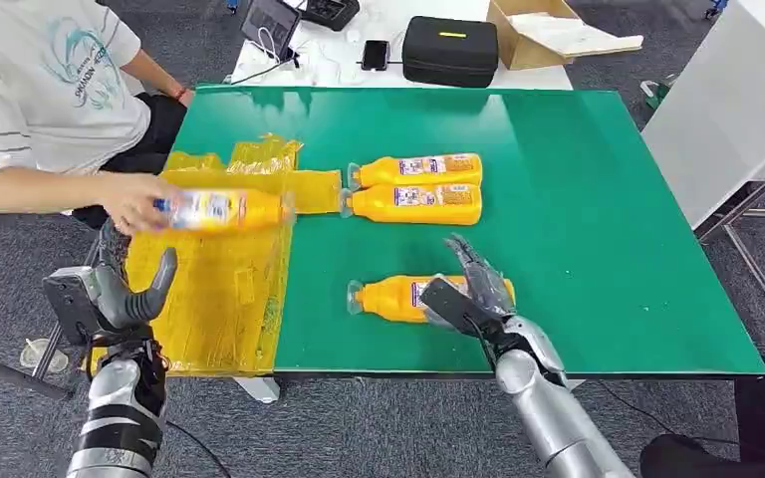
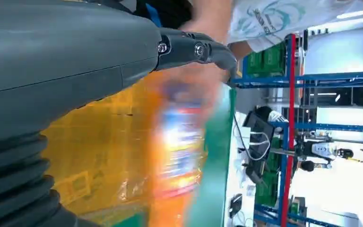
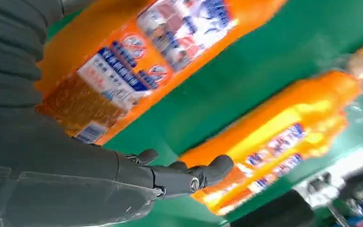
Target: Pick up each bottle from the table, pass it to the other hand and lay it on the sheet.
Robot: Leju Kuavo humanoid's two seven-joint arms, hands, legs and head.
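A: What holds liquid here?

B: Four orange plastic bottles, all lying on their sides. Two lie side by side and touching near the middle of the green tabletop (image 1: 608,199): the farther bottle (image 1: 416,169) and the nearer of the pair (image 1: 413,203), both with necks pointing toward the yellow sheet (image 1: 209,299). A third, the near bottle (image 1: 398,297), lies close to the front edge. All look filled with orange liquid behind blue and white labels.

A: And the fourth?

B: A person's hand (image 1: 134,202) grips the blurred bottle (image 1: 221,210) over the far part of the sheet. Whether it touches the sheet I cannot tell.

A: The sheet itself?

B: Thin, crinkled yellow plastic film covering the left edge of the tabletop, bunched at its far end and overhanging the front left corner.

A: The robot's hands?

B: The right hand (image 1: 468,291) sits over the base end of the near bottle with its dark fingers spread; it hides that end, and I cannot tell if it touches. The left hand (image 1: 110,297) hangs off the front left corner, fingers apart, holding nothing.

A: Behind the tabletop?

B: A white table with a black zip case (image 1: 449,50), an open cardboard box (image 1: 538,35) cut off by the frame, and a phone (image 1: 376,54).
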